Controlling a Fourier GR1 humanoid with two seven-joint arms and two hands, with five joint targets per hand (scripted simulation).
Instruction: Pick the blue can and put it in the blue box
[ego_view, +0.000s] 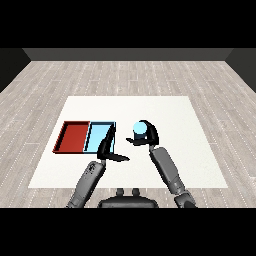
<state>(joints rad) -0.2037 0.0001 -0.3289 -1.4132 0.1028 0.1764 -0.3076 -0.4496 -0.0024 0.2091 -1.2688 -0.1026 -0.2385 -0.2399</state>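
Holding the blue can (139, 129) with my right hand (148, 135) curled round it, just right of the blue tray (98, 135), I judge bringing it to my left hand comes next

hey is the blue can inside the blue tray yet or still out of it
Out. The blue can is in the right hand, right of the light blue tray.

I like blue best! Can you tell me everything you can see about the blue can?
The can is small, round and light blue, with a pale top facing up. It looks smooth. It stands upright, right of the blue tray and apart from it, not inside. The right hand curls round it, black fingers wrapping its far and right sides. Whether it rests on the table or is lifted cannot be told.
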